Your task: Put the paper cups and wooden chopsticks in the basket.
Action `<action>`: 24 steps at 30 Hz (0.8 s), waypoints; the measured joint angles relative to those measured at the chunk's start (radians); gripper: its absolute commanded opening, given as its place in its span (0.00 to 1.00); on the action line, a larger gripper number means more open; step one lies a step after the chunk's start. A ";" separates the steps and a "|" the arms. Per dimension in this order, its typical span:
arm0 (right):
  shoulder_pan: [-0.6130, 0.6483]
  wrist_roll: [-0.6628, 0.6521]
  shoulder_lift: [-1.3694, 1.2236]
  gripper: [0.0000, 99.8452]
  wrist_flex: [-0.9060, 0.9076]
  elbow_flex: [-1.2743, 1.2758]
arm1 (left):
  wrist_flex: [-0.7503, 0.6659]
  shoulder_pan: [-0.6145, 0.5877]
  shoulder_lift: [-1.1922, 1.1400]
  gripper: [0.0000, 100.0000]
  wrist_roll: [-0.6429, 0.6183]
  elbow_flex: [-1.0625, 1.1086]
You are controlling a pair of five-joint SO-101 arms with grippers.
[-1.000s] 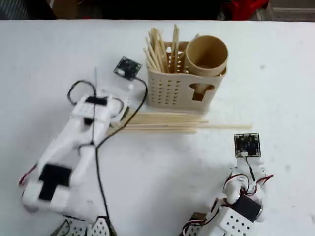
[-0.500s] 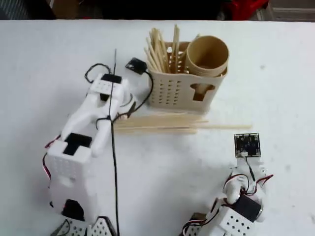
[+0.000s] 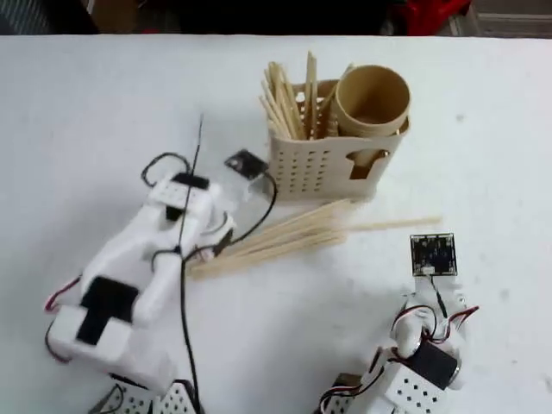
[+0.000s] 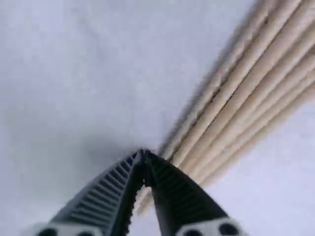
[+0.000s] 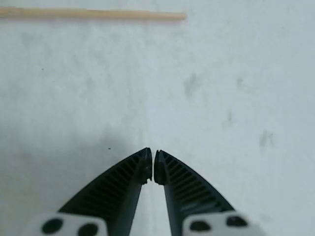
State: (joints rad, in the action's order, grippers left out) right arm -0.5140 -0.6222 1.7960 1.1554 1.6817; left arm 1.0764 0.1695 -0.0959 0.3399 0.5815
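Chopsticks (image 3: 285,235) lie slanted in a loose bundle on the table (image 3: 103,103), just before the basket (image 3: 319,168) holding other sticks and a paper cup (image 3: 373,99). They are probably light, stiff and apt to roll, so pinch mid-bundle. Both the left fingers (image 4: 177,191), at the bundle's end, and the right fingers (image 5: 123,182) are closed and empty.

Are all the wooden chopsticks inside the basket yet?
No, a bundle of chopsticks lies on the table beside the basket.

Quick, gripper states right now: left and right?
Left gripper: closed, empty, tips beside the loose wooden chopsticks.
Right gripper: closed, empty.
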 measured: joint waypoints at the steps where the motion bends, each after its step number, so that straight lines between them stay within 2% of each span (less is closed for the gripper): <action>1: 0.000 0.000 0.000 0.02 0.000 0.000 | -0.002 -0.002 0.037 0.03 0.000 0.035; 11: 0.000 0.000 0.000 0.02 0.000 0.000 | 0.003 -0.034 0.545 0.03 0.011 0.261; 14: 0.000 0.000 0.000 0.02 0.000 0.000 | 0.043 0.052 0.726 0.03 0.089 0.282; 17: 0.000 0.000 0.000 0.02 0.000 0.000 | 0.071 0.192 0.801 0.03 0.109 0.284; 20: 0.000 0.000 0.000 0.02 0.000 0.000 | 0.071 0.315 0.789 0.03 0.121 0.281; 24: 0.000 0.000 0.000 0.02 0.000 0.000 | 0.029 0.427 0.646 0.06 0.170 0.222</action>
State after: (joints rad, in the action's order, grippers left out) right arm -0.5140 -0.6222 1.7960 1.1554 1.6817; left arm 1.1055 0.5961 0.5501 0.5102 0.8040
